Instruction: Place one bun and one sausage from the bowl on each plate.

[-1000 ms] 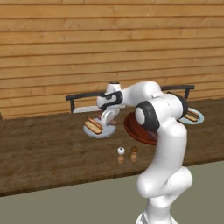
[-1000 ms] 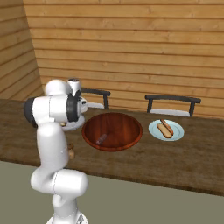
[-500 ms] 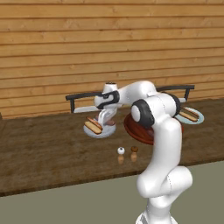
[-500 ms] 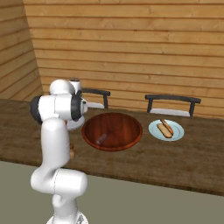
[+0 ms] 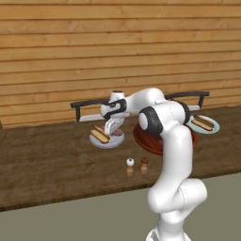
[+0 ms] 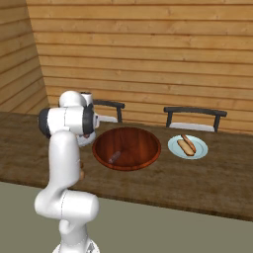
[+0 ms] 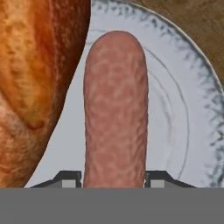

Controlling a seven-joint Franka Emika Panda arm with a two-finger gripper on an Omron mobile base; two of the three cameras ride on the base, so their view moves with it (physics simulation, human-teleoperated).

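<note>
My gripper (image 5: 114, 128) hangs low over the left plate (image 5: 113, 141), shut on a pinkish sausage (image 7: 116, 109) that sticks out between the fingertips (image 7: 70, 178). A browned bun (image 7: 30, 65) lies on this plate (image 7: 188, 109) right beside the sausage; the same bun (image 5: 100, 136) shows in the left base view. The reddish-brown wooden bowl (image 6: 127, 147) sits mid-counter with one sausage (image 6: 114, 157) left in it. The right plate (image 6: 188, 147) carries a bun. My own arm hides the hand in the right base view.
Two small shakers (image 5: 130, 164) (image 5: 144, 164) stand near the counter's front edge, in front of the left plate. Two dark chair backs (image 6: 195, 111) (image 5: 89, 103) rise behind the counter against the wooden wall.
The arm's elbow has swung slightly, and the hand has stayed low over the left plate with the sausage in it. Plates, bowl and shakers have not moved.
</note>
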